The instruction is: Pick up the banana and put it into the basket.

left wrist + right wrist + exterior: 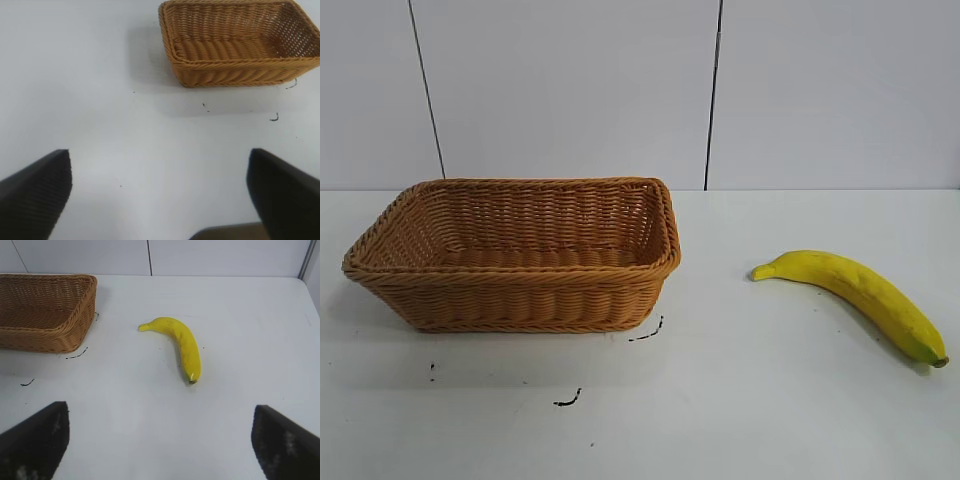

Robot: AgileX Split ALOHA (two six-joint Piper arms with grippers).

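Observation:
The yellow banana (860, 295) lies on the white table at the right, its greenish tip toward the front right; it also shows in the right wrist view (181, 344). The tan woven basket (520, 290) stands empty at the left, and shows in the left wrist view (235, 75) and the right wrist view (75, 325). Neither gripper shows in the exterior view. My right gripper (160, 440) is open and empty, well short of the banana. My left gripper (160, 195) is open and empty, well apart from the basket.
Small black marks (568, 400) dot the table in front of the basket. A white panelled wall (570, 90) rises behind the table. Bare white tabletop (720, 400) lies between basket and banana.

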